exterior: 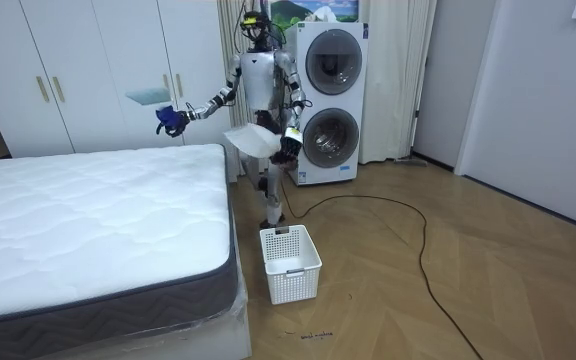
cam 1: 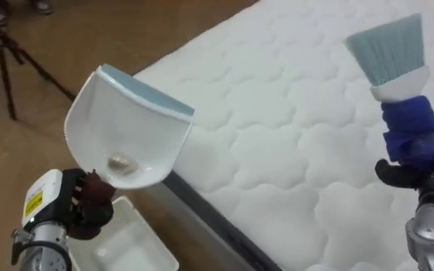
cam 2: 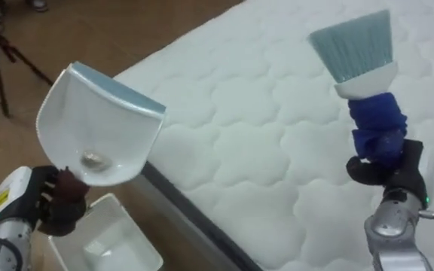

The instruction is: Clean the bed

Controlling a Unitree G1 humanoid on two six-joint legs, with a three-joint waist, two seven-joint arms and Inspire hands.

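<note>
My left hand [cam 1: 81, 205] is shut on the handle of a white dustpan [cam 1: 123, 128] with a blue lip, held tilted up beside the bed's edge. A small brownish scrap [cam 1: 120, 162] lies in the pan's bottom. My right hand [cam 1: 417, 172] is shut on the blue-wrapped handle of a brush [cam 1: 395, 59], bristles pointing up, over the white quilted mattress [cam 1: 292, 128]. In the room view I stand at the bed's far corner, the dustpan [exterior: 251, 139] near the room view's middle and the brush [exterior: 171, 119] over the bed [exterior: 88, 220].
A white plastic basket [cam 1: 123, 241] stands on the wooden floor under the dustpan, also seen as the basket [exterior: 291, 262] beside the bed. A tripod leg [cam 1: 6, 60] is at the far left. Wardrobes and stacked washing machines [exterior: 328, 90] stand behind me.
</note>
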